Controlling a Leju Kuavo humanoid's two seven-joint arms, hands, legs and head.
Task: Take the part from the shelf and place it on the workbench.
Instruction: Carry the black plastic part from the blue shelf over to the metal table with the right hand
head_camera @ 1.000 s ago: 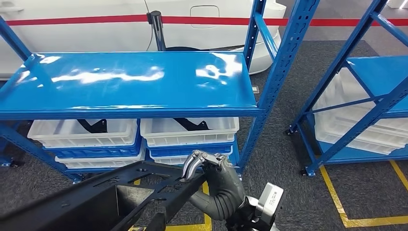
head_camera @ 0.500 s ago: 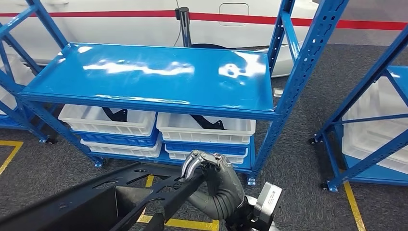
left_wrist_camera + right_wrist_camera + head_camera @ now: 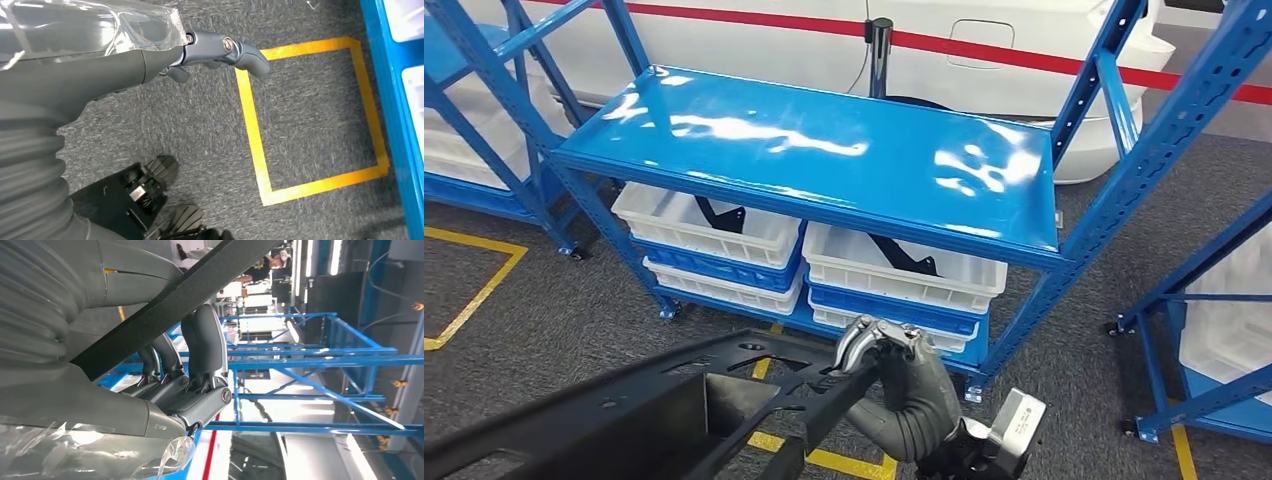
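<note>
Part: a long black metal frame (image 3: 674, 400) with flat perforated faces and open cut-outs.
Pose: off the shelf, slanting from the head view's lower left corner up toward the middle.
Hold: its upper end sits in the right hand (image 3: 879, 350), fingers (image 3: 202, 340) curled over a black bar.
Shelf: the blue rack (image 3: 824, 160) stands behind it, well apart.

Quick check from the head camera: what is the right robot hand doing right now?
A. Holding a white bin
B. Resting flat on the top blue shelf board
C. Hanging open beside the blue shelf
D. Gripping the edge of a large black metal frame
D: the right robot hand has its fingers curled over the edge of the black metal frame, carried in front of the blue shelf; the white bins sit untouched below.
</note>
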